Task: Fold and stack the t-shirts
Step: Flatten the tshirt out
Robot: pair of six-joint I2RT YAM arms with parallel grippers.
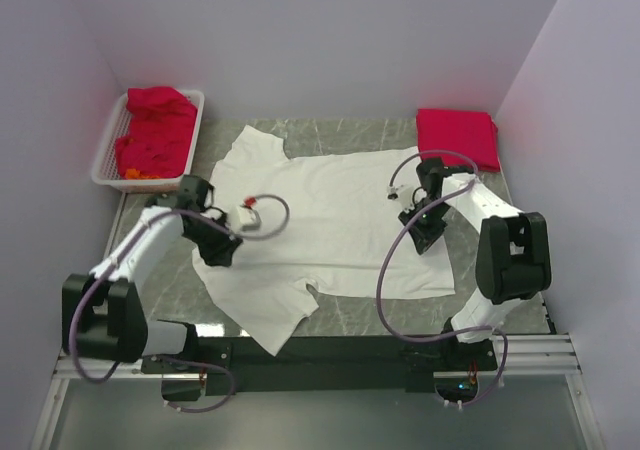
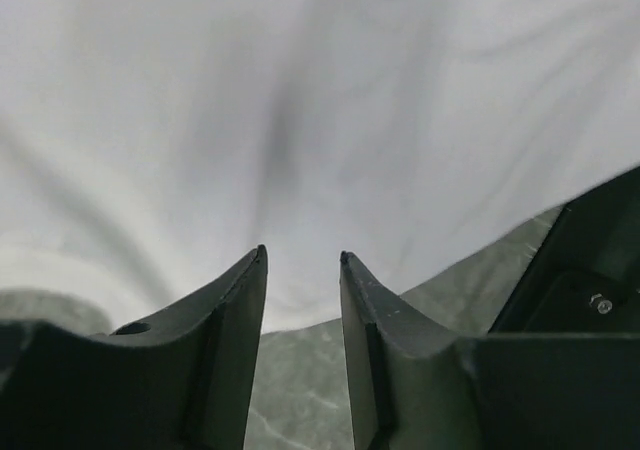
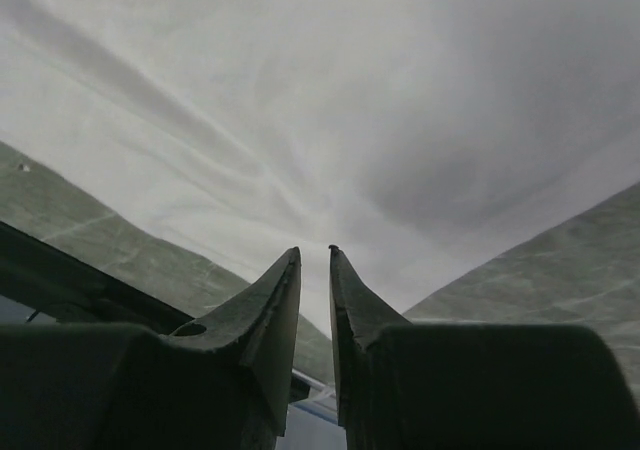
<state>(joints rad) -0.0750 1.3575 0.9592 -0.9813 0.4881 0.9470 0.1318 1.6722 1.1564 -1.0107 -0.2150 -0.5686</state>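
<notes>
Currently, a white t-shirt [image 1: 330, 220] lies spread flat across the marble tabletop [image 1: 370, 315]. Your left jaws stand apart at its left edge, with tabletop showing between them. Your right jaws are nearly together at its right side; whether they pinch cloth is unclear. A folded red t-shirt [image 1: 457, 136] lies just behind, and a white basket [image 1: 106, 155] of red shirts [image 1: 155, 130] sits far left.

In the top view my own arms cover the tips of my left pincer [image 2: 302, 258] and right pincer [image 3: 315, 253]. In both wrist views the flat white cotton t-shirt [image 2: 300, 120] runs off the top edge. At 10 o'clock, red clothes [image 1: 158, 120] hide most of something orange [image 1: 140, 174] in the white plastic basket [image 1: 104, 160].
</notes>
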